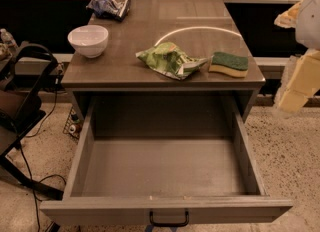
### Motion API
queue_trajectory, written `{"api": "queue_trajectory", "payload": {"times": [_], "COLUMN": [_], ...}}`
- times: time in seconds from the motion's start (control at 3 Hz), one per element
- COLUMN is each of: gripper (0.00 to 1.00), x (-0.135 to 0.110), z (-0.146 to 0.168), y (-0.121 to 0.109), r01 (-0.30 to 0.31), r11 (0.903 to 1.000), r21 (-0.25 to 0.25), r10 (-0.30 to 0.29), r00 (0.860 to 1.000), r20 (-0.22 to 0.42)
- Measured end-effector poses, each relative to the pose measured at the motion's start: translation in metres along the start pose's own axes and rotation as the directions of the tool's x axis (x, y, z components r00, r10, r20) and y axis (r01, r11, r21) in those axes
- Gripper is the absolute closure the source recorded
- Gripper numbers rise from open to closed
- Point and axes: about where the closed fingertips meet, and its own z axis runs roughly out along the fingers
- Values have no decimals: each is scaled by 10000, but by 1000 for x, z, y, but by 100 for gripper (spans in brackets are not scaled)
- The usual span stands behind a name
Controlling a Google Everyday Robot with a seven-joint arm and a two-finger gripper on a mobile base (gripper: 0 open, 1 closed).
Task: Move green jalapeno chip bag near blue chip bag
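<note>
The grey worktop (pixel 165 21) carries a white bowl (pixel 88 40) near its left edge, and everything here is placed from that bowl. Below and in front of the bowl, the drawer (pixel 165 166) is pulled fully out. Far right of the bowl, off the worktop's edge, hangs the yellowish tool (pixel 299 83); it is open. The green jalapeno chip bag (pixel 169 60) lies crumpled to the bowl's right, slightly nearer the front. The blue chip bag (pixel 109 7) sits just behind the bowl, at the back edge. The green-topped yellow sponge (pixel 229 64) lies farther right of the bowl, just beyond the green bag.
</note>
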Motion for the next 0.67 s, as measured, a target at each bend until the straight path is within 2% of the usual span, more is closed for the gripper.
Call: {"api": "queue_trajectory", "payload": {"times": [0.33, 0.67], "gripper": [0, 0], "x": [0, -13], "z": [0, 16], "y": [0, -20], "r01": [0, -955], "r11": [10000, 9953], "r21": [0, -145], "r10": [0, 961], "r00": [10000, 9938], "r20": [0, 559]}}
